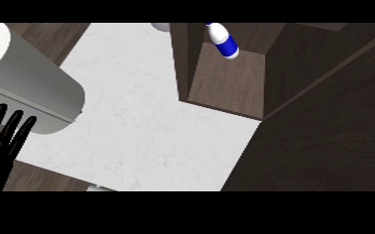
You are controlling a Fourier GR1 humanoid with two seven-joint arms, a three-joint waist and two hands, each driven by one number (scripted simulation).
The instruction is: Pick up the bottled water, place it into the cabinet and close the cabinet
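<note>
Fingers (16,129) of the left hand (13,139) showing at the far left edge, black, straight and relaxed, holding nothing, in front of a big grey cylinder (36,87). Right hand nowhere in view, so can't tell what it's doing. Moving out across the pale marble counter (147,129), then up to the dark wood cabinet (227,84) with its door (315,139) swung wide open on the right. Water bottle (223,40) already inside, near the back, white with a blue band, leaning tilted rather than standing straight. Probably light, stiff-ish plastic, smooth and a bit slippery, likely to roll or tip if nudged. Best held around the middle, on the blue band, if it needs straightening. Otherwise just the door left to shut, pushing on its outer edge.
</note>
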